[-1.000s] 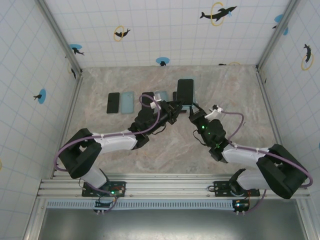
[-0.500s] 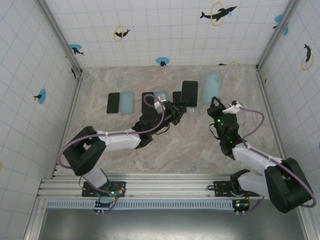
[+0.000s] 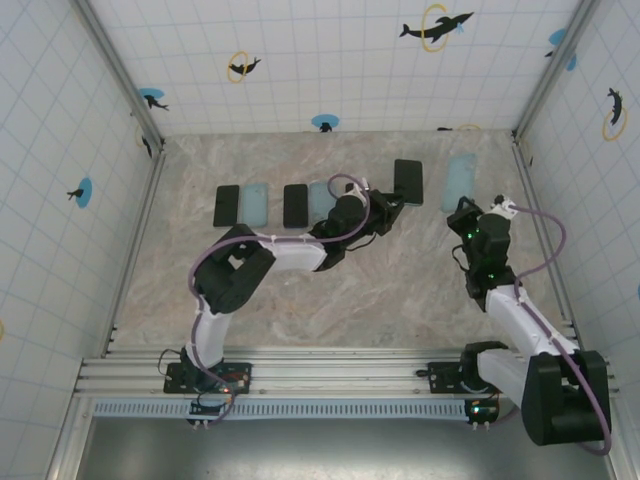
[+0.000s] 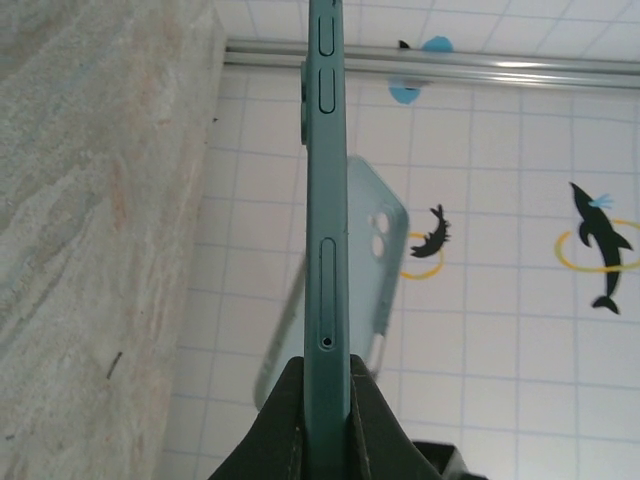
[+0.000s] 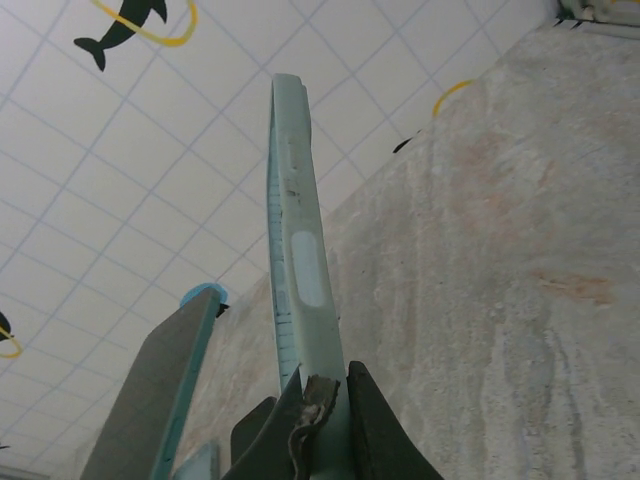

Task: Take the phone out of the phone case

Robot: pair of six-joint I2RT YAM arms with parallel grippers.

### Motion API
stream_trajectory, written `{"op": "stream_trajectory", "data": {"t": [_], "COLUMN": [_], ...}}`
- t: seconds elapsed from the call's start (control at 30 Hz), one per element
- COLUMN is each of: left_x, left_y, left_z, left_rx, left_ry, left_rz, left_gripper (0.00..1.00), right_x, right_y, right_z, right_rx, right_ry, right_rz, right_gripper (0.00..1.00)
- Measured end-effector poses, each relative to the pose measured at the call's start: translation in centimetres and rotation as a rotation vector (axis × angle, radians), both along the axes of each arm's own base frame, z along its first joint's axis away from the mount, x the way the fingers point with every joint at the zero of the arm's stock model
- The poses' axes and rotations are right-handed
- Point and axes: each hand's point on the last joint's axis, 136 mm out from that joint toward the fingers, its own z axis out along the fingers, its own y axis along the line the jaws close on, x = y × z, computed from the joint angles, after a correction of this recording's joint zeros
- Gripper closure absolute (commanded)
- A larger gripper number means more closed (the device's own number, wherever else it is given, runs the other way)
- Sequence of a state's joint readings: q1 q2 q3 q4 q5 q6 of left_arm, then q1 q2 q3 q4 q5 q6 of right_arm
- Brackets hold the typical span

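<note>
My left gripper [image 3: 388,207] is shut on the dark teal phone [image 3: 407,181], held above the table at centre back. The left wrist view shows the phone edge-on [image 4: 326,200], clamped between the black fingers [image 4: 270,425], with the pale case [image 4: 375,270] floating behind it. My right gripper [image 3: 463,212] is shut on the empty light-blue phone case [image 3: 459,180], apart from the phone and to its right. The right wrist view has the case edge-on [image 5: 298,250] rising from the gripper [image 5: 325,400], and the phone [image 5: 165,390] to its left.
Several other phones and cases lie in a row on the marble table: a black phone [image 3: 226,205], a light-blue case [image 3: 254,203], another black phone [image 3: 295,204] and a pale case [image 3: 320,197]. Tiled walls close in the back and sides.
Both arms have swung right and apart. The phone went right with the left gripper, and the case moved further right with the right gripper, widening the gap between them.
</note>
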State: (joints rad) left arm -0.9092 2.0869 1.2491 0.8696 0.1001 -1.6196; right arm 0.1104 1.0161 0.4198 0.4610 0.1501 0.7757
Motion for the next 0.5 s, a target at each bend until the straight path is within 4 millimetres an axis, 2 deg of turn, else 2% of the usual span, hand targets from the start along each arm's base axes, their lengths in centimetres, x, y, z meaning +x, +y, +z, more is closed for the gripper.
{"op": "stream_trajectory", "data": {"t": [0.23,0.5], "left_x": [1.8,3.0], "left_y": [-2.1,-4.7], "left_z": [-4.9,-8.7], "left_rx": [0.074,0.123], "left_ry": [0.061,0.101], "left_rz": [0.011,0.013], "left_gripper": [0.99,0.99], "right_x": [-0.2,-0.1], "right_y": [-1.8,-2.4], "right_z": [-0.9,-1.6], "right_rx": [-0.023,-0.017], "right_ry": [0.039,0.062], "right_rz": [-0.032,-0.034], "right_gripper": [1.0,1.0]}}
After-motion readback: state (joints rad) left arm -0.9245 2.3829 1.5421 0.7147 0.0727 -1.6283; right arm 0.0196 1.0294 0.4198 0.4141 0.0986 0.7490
